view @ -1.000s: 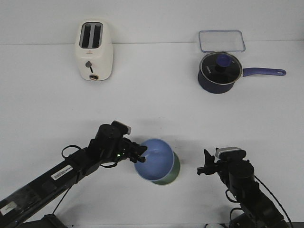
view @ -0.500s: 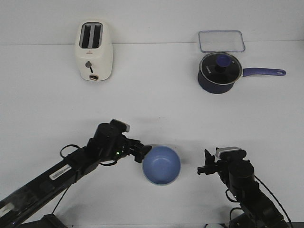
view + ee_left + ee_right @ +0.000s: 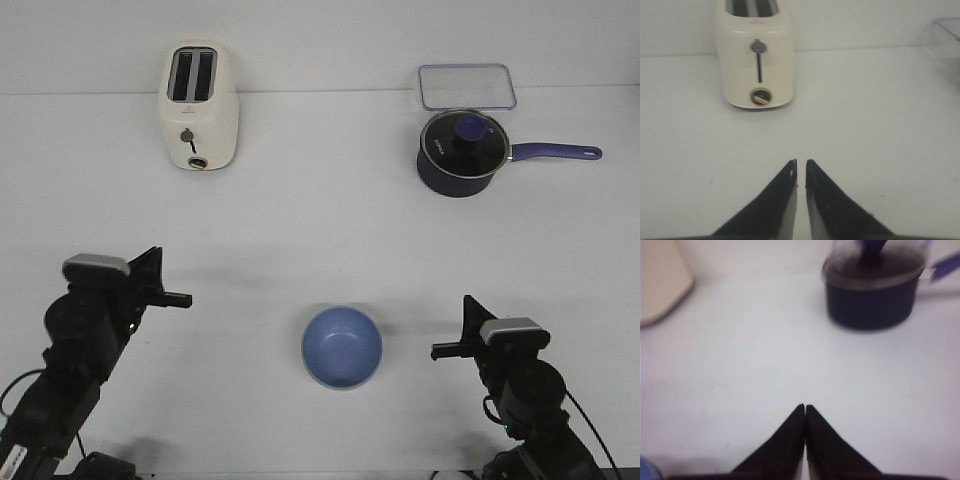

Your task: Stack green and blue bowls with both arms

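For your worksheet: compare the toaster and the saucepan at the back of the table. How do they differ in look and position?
The toaster is cream and boxy; the saucepan is dark navy and round. The toaster stands at the back left with two open top slots; the saucepan sits at the back right under a glass lid, its purple handle pointing right. Both stand upright, untouched by either gripper.

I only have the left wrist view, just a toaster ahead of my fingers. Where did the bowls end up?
Observer: The blue bowl sits near the front of the table, between the two arms, with neither gripper touching it.
Operator: And the green one?
Observer: No green shows from the front; the blue bowl fills that spot, so the green may be nested under it, but I cannot confirm.
Operator: Right arm?
Observer: The right gripper is shut and empty, facing the saucepan.
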Robot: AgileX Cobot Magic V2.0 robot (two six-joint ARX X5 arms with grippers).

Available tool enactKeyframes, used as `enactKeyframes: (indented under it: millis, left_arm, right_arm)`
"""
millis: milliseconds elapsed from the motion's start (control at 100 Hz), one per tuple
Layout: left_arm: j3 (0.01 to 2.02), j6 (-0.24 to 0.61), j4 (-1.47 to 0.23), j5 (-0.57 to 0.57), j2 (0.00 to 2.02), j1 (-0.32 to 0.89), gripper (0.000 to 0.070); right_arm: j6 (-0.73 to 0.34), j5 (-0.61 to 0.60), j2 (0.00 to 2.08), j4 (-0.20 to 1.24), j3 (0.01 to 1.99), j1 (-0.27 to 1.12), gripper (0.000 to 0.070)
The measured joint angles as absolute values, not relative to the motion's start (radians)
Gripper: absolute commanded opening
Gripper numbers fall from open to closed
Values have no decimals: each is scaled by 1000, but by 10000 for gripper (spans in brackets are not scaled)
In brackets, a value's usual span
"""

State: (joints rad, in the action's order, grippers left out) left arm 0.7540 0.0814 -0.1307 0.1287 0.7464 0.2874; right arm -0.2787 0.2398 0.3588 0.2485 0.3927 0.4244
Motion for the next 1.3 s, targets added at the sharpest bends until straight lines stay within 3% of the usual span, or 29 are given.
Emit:
enactKeyframes:
  millis: [170,300,1300]
  left_arm:
    - [461,67,66,132,463,194,13]
    - [381,70,75,133,327,161,15]
    - [376,80,105,131,255,141,15]
  right_arm:
    - [-212,264,162,223,340,424,0]
    - [-197,315,138,216,339,424,0]
    - [-187,315,138,220,337,424,0]
